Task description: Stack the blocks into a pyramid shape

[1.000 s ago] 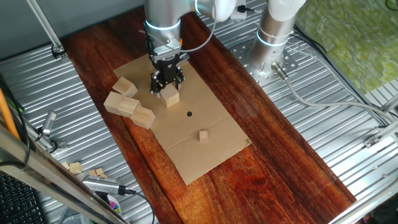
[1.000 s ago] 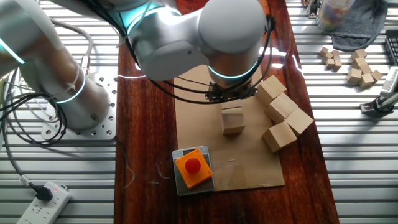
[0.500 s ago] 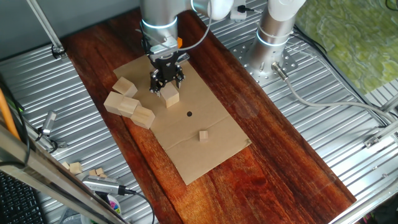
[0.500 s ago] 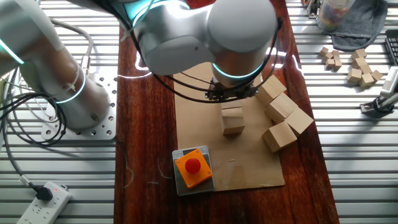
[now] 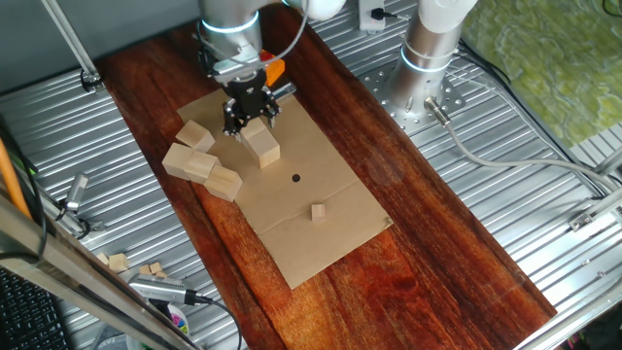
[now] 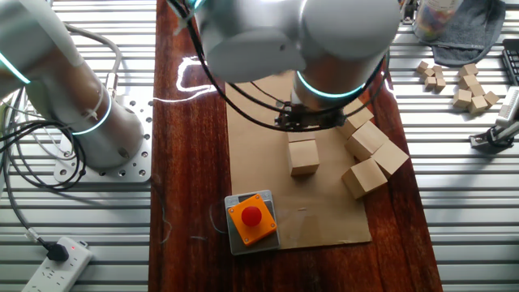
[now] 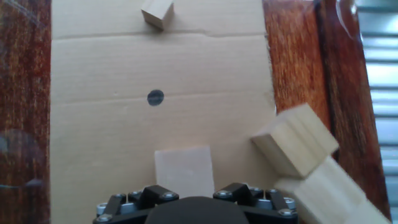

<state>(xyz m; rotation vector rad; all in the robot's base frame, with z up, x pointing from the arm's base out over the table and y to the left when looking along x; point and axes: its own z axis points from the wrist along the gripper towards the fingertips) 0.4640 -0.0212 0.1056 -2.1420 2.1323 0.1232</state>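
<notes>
Two pale wooden blocks stand together on the cardboard sheet (image 5: 321,233), free of the fingers. My gripper (image 5: 249,118) hovers just above and behind them, jaws apart with nothing between them. In the hand view one of these blocks lies straight ahead of the hand's black body (image 7: 196,210); the fingertips do not show there. Several more blocks lie in a loose cluster (image 5: 199,160) (image 6: 369,150) beside them, two of them at the right of the hand view (image 7: 298,140).
A tiny wooden cube (image 5: 317,211) (image 7: 157,12) and a black dot (image 5: 295,178) (image 7: 155,97) mark the cardboard farther out. The orange block with a red button (image 6: 251,219) sits at the sheet's edge. Small loose blocks (image 6: 466,85) lie on the metal surround. The arm's base (image 5: 428,58) stands nearby.
The gripper has let go of the rear block of the pair and drawn up and back from it toward the cluster side. The block stays where it was.
</notes>
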